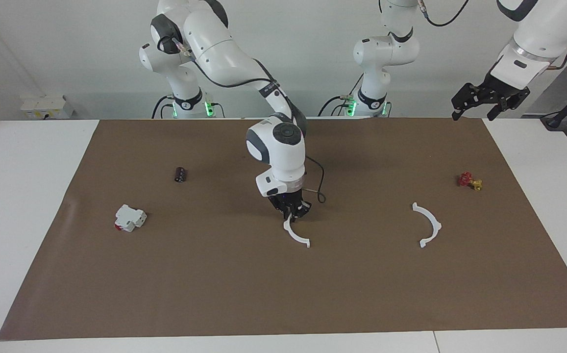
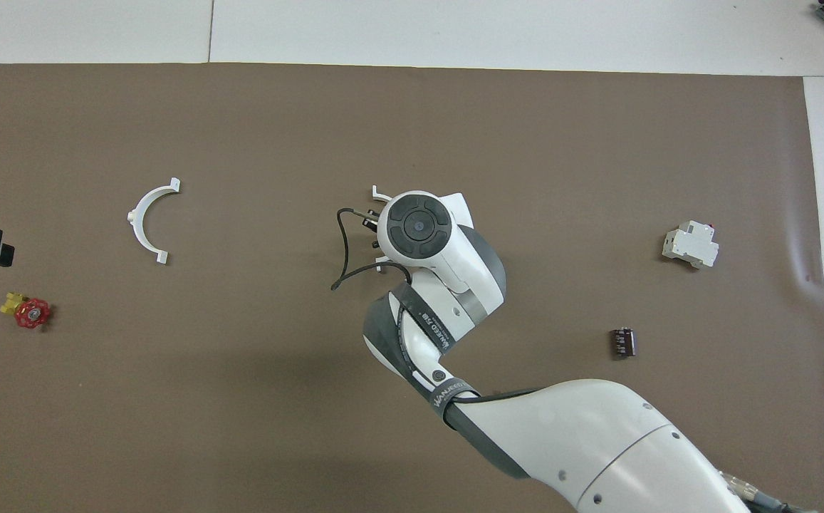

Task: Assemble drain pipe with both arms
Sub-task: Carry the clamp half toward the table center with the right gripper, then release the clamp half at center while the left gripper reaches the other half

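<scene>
We have our right gripper [image 1: 293,214] low over the middle of the bench [image 1: 244,289], right at the middle of the curve of one half-ring [image 1: 296,235] of the drain pipe, which lies flat on the brown mat; whether its jaws are clamped on that spot or just parting from it we cannot tell. The other half-ring [image 1: 429,224] lies toward our left arm's end of the bench, well apart from the first. Our left gripper [image 1: 489,100] waits raised over the bench's edge at that end, jaws apart. We judge both pieces light, thin and stiff, likely slippery and easy to skid on the mat, with small tabs that could snap. The sensible hold is across the flat band near an end, leaving the mating tabs free.
</scene>
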### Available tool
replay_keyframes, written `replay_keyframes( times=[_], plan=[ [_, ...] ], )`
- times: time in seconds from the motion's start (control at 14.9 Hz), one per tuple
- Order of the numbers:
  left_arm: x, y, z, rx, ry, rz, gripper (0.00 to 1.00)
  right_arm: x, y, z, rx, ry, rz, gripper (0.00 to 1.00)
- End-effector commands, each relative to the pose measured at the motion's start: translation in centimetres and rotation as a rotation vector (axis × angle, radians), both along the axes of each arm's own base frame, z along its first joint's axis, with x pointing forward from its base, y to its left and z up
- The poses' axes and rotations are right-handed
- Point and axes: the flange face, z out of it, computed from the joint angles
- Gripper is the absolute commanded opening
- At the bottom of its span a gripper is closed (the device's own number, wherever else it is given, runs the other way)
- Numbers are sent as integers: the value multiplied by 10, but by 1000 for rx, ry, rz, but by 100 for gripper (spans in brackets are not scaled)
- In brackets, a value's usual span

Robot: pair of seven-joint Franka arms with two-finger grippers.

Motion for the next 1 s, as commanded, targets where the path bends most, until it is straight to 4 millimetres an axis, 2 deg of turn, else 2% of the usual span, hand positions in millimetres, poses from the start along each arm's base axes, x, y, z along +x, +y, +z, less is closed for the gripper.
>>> replay_keyframes(
  times=[0.0, 0.07, 0.2, 0.27, 0.4, 0.54, 0.67, 0.8, 0.94],
  plan=[
    [-7, -2, 1, 3, 8, 8, 100, 6, -2, -1, -4, -2, 16, 82],
    [-7, -3, 0, 3, 11, 7, 100, 9, -3, 2, -14, 7, 13, 83],
    [-8, -3, 0, 3, 15, 7, 100, 19, -5, 24, -39, 32, 34, 83],
    [-9, -3, 0, 3, 15, 7, 100, 27, -14, 39, -60, 54, 58, 83],
    [-10, -2, -2, 3, 20, 8, 100, 48, -48, 76, -50, 102, 101, 83],
    [-8, 3, -9, 2, -20, 3, 100, 63, -86, 115, -36, 144, 167, 83],
    [-8, 4, -20, 3, -65, 7, 100, 68, -135, 163, -45, 151, 209, 83],
    [-5, 3, -32, 2, -115, 5, 99, 70, -202, 208, -43, 158, 285, 83],
    [5, 0, -48, 1, -143, 0, 96, 62, -267, 245, -34, 176, 340, 83]
  ],
)
